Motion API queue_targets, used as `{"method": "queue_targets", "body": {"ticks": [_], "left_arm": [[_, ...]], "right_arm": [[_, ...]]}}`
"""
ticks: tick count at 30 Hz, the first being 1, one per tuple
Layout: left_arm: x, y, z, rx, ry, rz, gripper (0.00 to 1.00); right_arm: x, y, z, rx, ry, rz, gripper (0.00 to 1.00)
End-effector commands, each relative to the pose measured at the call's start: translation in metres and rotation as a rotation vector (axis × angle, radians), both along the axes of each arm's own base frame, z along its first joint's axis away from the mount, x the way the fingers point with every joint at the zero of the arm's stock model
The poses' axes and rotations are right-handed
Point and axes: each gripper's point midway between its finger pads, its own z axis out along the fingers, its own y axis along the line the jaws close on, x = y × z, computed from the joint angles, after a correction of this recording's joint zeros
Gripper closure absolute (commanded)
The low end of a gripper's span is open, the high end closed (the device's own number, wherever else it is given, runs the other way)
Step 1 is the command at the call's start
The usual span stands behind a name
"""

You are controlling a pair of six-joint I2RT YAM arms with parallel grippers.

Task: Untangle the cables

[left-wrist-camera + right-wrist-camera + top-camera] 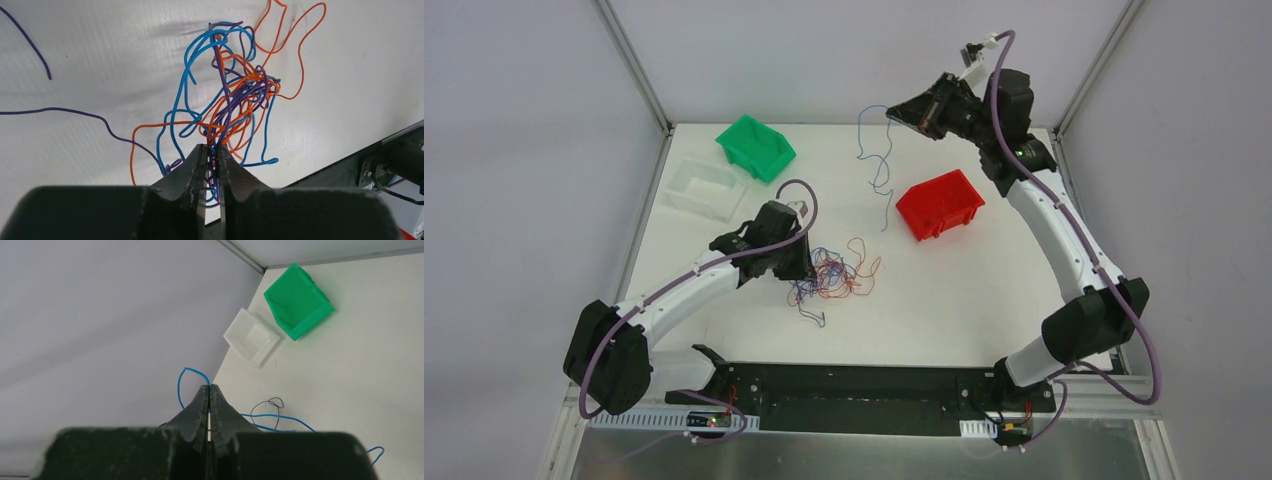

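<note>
L tool (211, 149) gripped tangle (235, 95) left of red bin (941, 203); R tool (209, 389) pinched blue cable (275, 415), hanging seemingly free behind bin; next, probably: set aside.

Robot lab cell: I'm bolted to a black base plate (864, 390) at 6 o'clock of a white tabletop (984, 300), aluminium frame posts (632, 65) at 11 and 1, blank grey walls (514, 150) beyond.
</note>
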Motion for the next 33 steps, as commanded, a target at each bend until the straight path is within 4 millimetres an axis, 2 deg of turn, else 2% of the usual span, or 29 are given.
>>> {"method": "queue_targets", "body": {"ticks": [1, 4, 5, 6, 9, 10, 13, 18, 22, 24, 28, 29, 32, 33], "left_arm": [[-0.007, -0.003, 0.011, -0.077, -0.033, 0.009, 0.74], [-0.009, 0.007, 0.026, -0.109, -0.082, 0.04, 0.38], [-0.009, 0.013, 0.03, -0.118, -0.089, 0.066, 0.3], [-0.008, 0.02, 0.035, -0.129, -0.097, 0.096, 0.25], [-0.006, 0.045, 0.05, -0.138, -0.112, 0.204, 0.23], [-0.006, 0.054, 0.056, -0.138, -0.127, 0.239, 0.22], [-0.005, 0.082, 0.067, -0.084, -0.167, 0.355, 0.21], [-0.008, 0.117, 0.08, 0.027, -0.209, 0.48, 0.23], [-0.01, 0.146, 0.092, 0.109, -0.25, 0.605, 0.24], [-0.01, 0.157, 0.097, 0.142, -0.279, 0.651, 0.23], [-0.009, 0.18, 0.115, 0.239, -0.337, 0.705, 0.23], [-0.008, 0.186, 0.12, 0.269, -0.35, 0.717, 0.21], [-0.008, 0.2, 0.131, 0.349, -0.381, 0.737, 0.21], [-0.008, 0.203, 0.135, 0.364, -0.39, 0.737, 0.2]], "right_arm": [[0.004, 0.037, 0.021, 0.032, -0.067, 0.062, 1.0], [0.008, 0.077, 0.014, 0.017, -0.072, 0.11, 1.0], [0.009, 0.085, 0.017, 0.018, -0.086, 0.112, 1.0], [0.011, 0.102, 0.015, 0.021, -0.097, 0.13, 1.0], [0.019, 0.139, 0.014, 0.032, -0.116, 0.152, 1.0], [0.018, 0.151, 0.024, 0.05, -0.135, 0.166, 1.0], [0.021, 0.189, 0.019, 0.077, -0.141, 0.197, 1.0], [0.021, 0.247, 0.008, 0.152, -0.159, 0.236, 1.0], [0.027, 0.28, 0.006, 0.248, -0.231, 0.189, 1.0], [0.036, 0.294, -0.004, 0.282, -0.27, 0.14, 1.0], [0.047, 0.314, -0.014, 0.342, -0.321, 0.026, 0.99], [0.048, 0.318, -0.021, 0.338, -0.311, 0.026, 0.86], [0.04, 0.321, -0.042, 0.308, -0.267, 0.074, 0.25], [0.037, 0.318, -0.051, 0.287, -0.249, 0.078, 0.17]]}}
